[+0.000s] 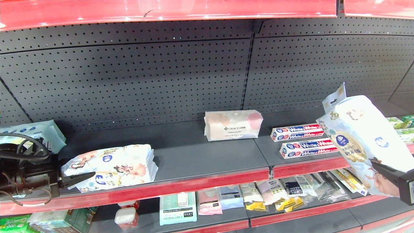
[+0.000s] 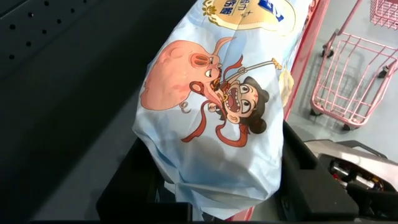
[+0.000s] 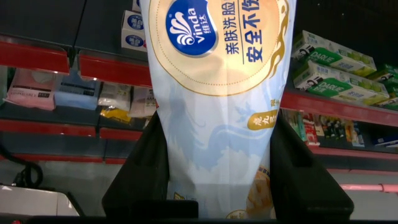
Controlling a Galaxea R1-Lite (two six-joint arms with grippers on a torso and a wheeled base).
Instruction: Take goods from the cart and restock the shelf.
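Right gripper [image 3: 217,124] holds a tilted tissue pack [image 1: 359,136] in clenched jaws before the shelf [image 1: 200,155]; left gripper [image 2: 214,146] jaws grasp a cartoon pack [image 1: 113,166] lying on it

two cartoon-printed packs [image 1: 113,166] [image 1: 359,142], two long toothpaste boxes [image 1: 297,132] [image 1: 307,148], one pink-and-white wrapped pack [image 1: 233,124], one pale green pack [image 1: 42,131]; the green boxes [image 1: 402,124] overlap too much to count.

Black, tapered left tool [image 1: 87,174] with dark cables [image 1: 26,141] looping over its wrist.
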